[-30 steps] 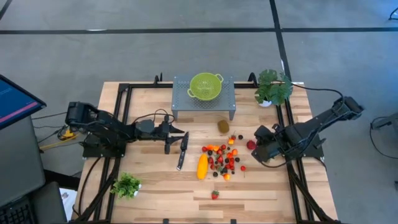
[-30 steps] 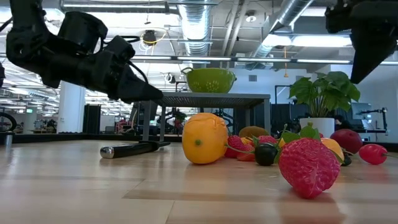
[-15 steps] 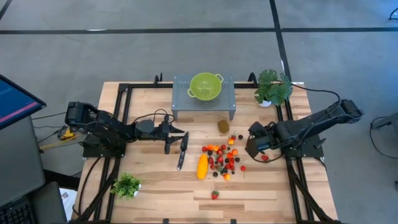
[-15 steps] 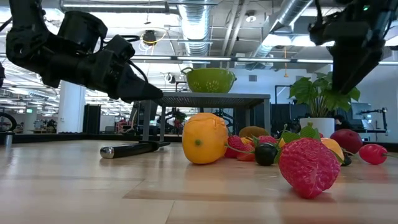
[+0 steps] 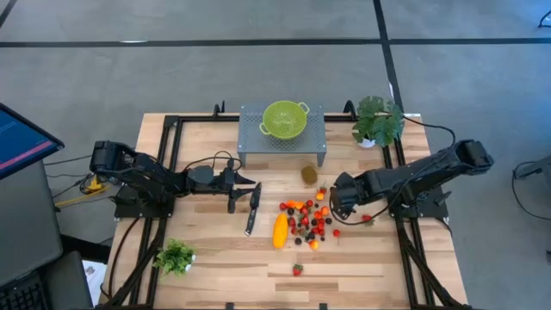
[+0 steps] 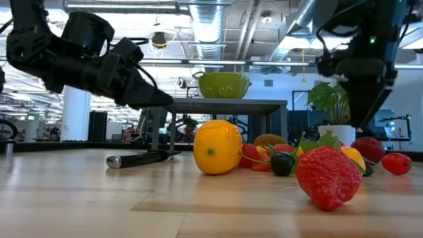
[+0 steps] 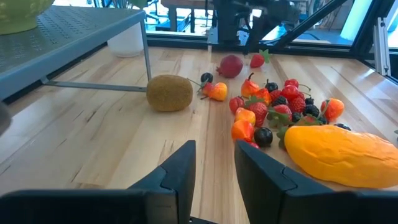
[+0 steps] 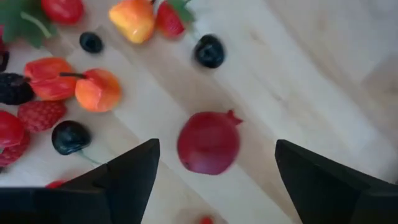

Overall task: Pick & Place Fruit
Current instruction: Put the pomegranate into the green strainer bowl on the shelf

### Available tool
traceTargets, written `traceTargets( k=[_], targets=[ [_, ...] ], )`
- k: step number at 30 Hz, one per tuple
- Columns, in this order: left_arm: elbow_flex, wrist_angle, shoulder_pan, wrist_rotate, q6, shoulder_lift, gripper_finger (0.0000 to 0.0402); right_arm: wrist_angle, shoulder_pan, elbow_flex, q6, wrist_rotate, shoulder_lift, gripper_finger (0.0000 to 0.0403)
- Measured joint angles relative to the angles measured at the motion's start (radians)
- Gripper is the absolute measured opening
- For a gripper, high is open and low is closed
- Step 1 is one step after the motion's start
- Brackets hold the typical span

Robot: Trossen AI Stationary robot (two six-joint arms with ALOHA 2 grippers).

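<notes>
Since the earlier frames the right gripper had travelled inward from the table's right side to the right edge of the fruit pile, and its fingers had spread wide apart, holding nothing, directly above a dark red pomegranate lying on the wood. The left gripper was unmoved beside the black-handled knife, fingers narrowly parted and empty. The yellow-orange fruit lay at the pile's left edge, one strawberry well apart.
</notes>
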Motion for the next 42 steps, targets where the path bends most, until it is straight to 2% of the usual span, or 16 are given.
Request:
traceTargets(
  k=[3,23,42],
  targets=[
    [0.000,-0.001,0.000,0.000,0.000,0.000,0.0106,0.069,-0.016,-0.045,-0.018,-0.032,0.000,0.0315],
    [0.000,-0.001,0.000,0.000,0.000,0.000,0.0106,0.303,-0.077,-0.231,-0.018,-0.056,0.000,0.0313],
    [0.000,-0.001,0.000,0.000,0.000,0.000,0.0106,0.306,-0.079,-0.237,-0.022,-0.060,0.000,0.0208]
  ],
)
